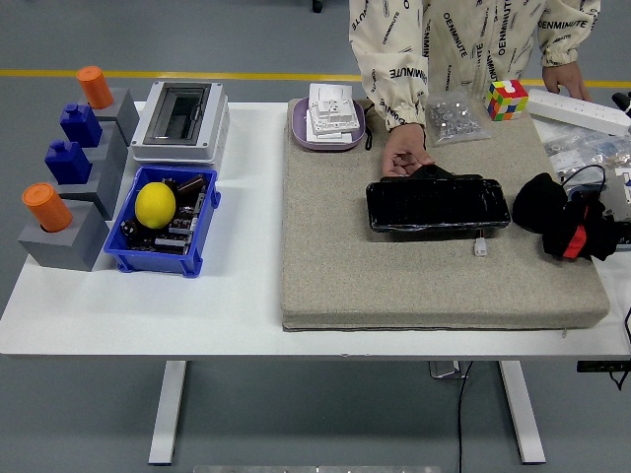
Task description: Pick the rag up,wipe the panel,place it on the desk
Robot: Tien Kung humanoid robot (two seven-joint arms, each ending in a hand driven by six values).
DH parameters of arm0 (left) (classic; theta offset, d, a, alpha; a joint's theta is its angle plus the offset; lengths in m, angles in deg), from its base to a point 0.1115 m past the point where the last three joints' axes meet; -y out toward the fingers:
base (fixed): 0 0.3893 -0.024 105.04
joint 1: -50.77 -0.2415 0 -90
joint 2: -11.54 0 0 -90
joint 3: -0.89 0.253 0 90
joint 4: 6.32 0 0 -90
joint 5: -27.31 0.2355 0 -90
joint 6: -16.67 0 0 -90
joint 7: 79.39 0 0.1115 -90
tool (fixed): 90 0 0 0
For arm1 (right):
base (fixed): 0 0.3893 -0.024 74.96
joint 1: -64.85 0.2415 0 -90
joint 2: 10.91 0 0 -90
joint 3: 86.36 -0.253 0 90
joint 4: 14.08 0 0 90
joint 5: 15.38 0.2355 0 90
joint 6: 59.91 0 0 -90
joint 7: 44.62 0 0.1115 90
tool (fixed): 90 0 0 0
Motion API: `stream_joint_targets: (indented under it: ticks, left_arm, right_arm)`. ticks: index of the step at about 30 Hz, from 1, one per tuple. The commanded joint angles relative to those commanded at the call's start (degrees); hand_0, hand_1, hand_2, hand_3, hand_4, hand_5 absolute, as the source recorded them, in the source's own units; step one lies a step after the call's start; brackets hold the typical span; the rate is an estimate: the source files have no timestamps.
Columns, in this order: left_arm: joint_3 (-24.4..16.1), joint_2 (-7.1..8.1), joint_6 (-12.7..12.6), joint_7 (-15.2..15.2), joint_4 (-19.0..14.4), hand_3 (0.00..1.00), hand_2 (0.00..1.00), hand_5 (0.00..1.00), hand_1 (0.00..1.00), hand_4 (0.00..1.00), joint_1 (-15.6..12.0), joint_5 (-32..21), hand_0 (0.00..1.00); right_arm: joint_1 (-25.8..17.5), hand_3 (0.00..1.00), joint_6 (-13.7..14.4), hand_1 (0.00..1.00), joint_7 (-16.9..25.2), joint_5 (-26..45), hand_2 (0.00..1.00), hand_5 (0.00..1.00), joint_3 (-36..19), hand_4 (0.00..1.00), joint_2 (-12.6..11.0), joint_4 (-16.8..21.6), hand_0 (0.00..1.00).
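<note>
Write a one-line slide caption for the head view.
Robot's right hand holds a black rag above the mat; a person's hand holds the panel.

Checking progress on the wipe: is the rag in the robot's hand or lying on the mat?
In hand. The right hand is closed on the black rag, beside the black panel.

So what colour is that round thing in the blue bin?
Yellow; the round thing sits in the blue bin, clearest in the head view.
</note>
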Motion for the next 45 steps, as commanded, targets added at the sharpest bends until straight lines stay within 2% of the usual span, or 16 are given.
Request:
stream_joint_targets:
  ticks: [3,13,16,21,22,27,28,33,34,45]
  left_arm:
    - [-0.04,-0.01,-0.01,0.01,0.00,0.565,0.732,0.467,0.692,0.594,0.00,0.00,0.642]
    - [-0.13,-0.04,-0.03,-0.01,0.00,0.565,0.733,0.466,0.691,0.594,0.00,0.07,0.642]
    - [-0.16,-0.09,-0.04,-0.02,0.00,0.564,0.732,0.466,0.691,0.594,0.01,0.08,0.642]
    - [-0.06,-0.08,-0.03,0.03,0.00,0.564,0.732,0.466,0.691,0.594,0.14,-0.01,0.642]
    - [-0.10,-0.09,-0.04,0.02,0.00,0.564,0.732,0.466,0.691,0.593,0.15,0.01,0.642]
    - [-0.18,-0.13,-0.04,0.00,0.00,0.564,0.732,0.466,0.691,0.593,0.07,0.00,0.642]
    - [-0.18,-0.14,-0.04,0.00,0.00,0.565,0.733,0.467,0.691,0.594,0.04,-0.01,0.642]
    - [-0.15,-0.16,-0.04,0.02,0.00,0.565,0.733,0.467,0.691,0.594,0.07,-0.03,0.642]
    - [-0.08,-0.18,-0.03,0.02,0.00,0.564,0.733,0.467,0.692,0.594,0.10,-0.09,0.642]
    - [0.01,-0.36,-0.06,-0.02,0.00,0.565,0.733,0.466,0.691,0.593,0.31,-0.17,0.642]
  right_arm:
    - [-0.01,0.576,0.02,0.596,-0.08,-2.61,0.668,0.561,0.07,0.998,0.01,0.12,0.627]
    - [0.81,0.582,0.03,0.600,-0.55,-26.44,0.673,0.564,3.76,0.998,-0.90,0.81,0.631]
    - [1.00,0.602,-0.14,0.608,-0.73,-30.83,0.686,0.568,5.05,0.998,-1.02,0.85,0.652]
    - [0.93,0.602,-0.37,0.608,-1.21,-32.94,0.686,0.568,5.97,0.998,-0.70,0.81,0.652]
    - [0.87,0.649,-0.38,0.616,-1.30,-33.12,0.706,0.577,6.04,0.998,-0.58,0.79,0.664]
    - [0.30,0.649,-0.96,0.616,-2.42,-33.98,0.706,0.577,6.10,0.998,0.27,0.63,0.664]
    - [0.19,0.691,-1.07,0.630,-2.67,-34.20,0.716,0.595,6.10,0.998,0.54,0.54,0.679]
    - [-0.46,0.691,-1.41,0.630,-3.38,-34.87,0.716,0.595,5.78,0.998,1.77,0.34,0.679]
    - [-0.61,0.716,-1.47,0.633,-3.47,-35.04,0.726,0.600,5.69,0.998,2.01,0.33,0.697]
    - [-1.32,0.722,-1.46,0.638,-3.47,-35.51,0.728,0.601,5.34,0.998,3.31,0.55,0.697]
